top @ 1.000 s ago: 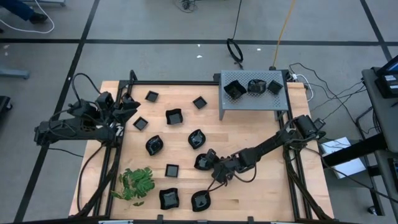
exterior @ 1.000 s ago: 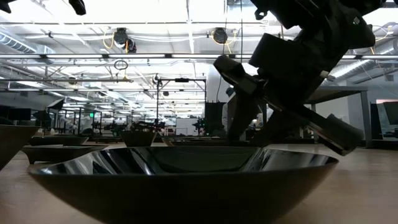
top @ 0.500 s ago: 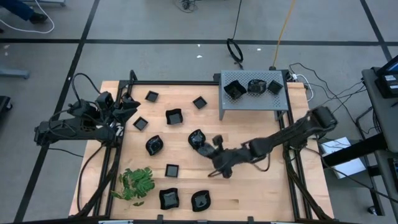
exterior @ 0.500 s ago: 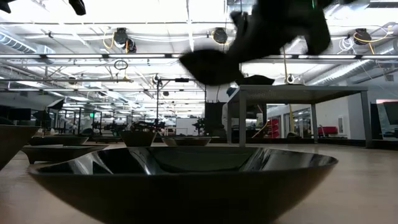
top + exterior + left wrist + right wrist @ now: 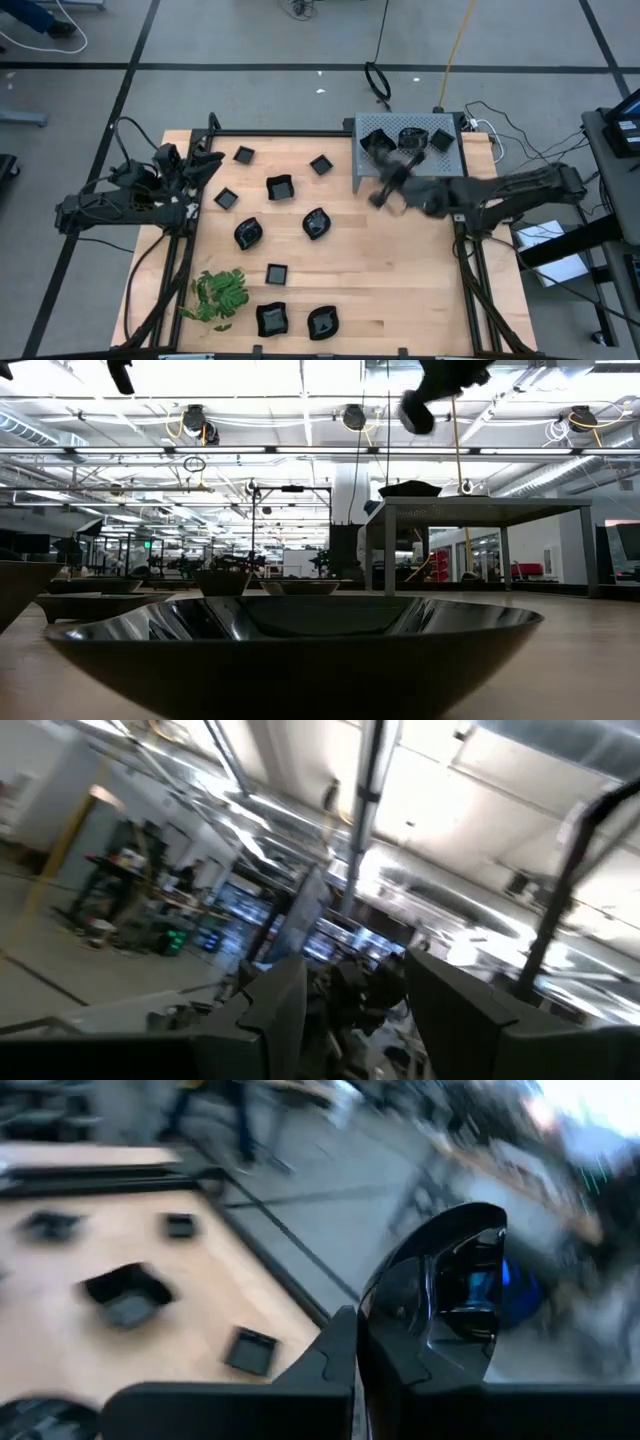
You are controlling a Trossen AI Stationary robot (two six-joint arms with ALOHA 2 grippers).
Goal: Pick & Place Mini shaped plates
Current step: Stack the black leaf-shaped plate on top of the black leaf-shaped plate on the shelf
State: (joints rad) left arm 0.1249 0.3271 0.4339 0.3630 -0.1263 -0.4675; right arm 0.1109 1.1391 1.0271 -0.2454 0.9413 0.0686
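You have a glossy black rounded mini plate [image 5: 440, 1295] pinched on edge in your right hand [image 5: 385, 190], which is clamped tight on its rim; the right wrist view shows the dish standing upright between the dark fingers [image 5: 330, 1365]. That hand hangs in the air at the near left edge of the large grey perforated metal box [image 5: 440, 172], at the far right of the wooden desk [image 5: 400, 290]. From table height, it shows only as a dark shape high overhead [image 5: 420, 405].

Three black mini plates [image 5: 402, 139] already sit side by side along the far part of the box top.

Out on the desk, the other small black dishes lie scattered and apart from one another: a small square one [image 5: 243, 155] and another [image 5: 320, 164] towards the far edge, a larger square one [image 5: 279, 187] between them, a small square [image 5: 226, 198] further left, two wavy-edged ones [image 5: 247, 233] and [image 5: 317, 223] in the middle, a small square [image 5: 276, 273] nearer you, and two larger ones [image 5: 270, 319] and [image 5: 322, 322] at the near edge. One wide dish [image 5: 300, 650] fills the low view.

A green leafy sprig [image 5: 218, 296] lies at the near left of the desk.

Your left hand [image 5: 205, 166] waits over the far left edge of the desk, its fingers [image 5: 460, 1010] partly open and holding nothing.
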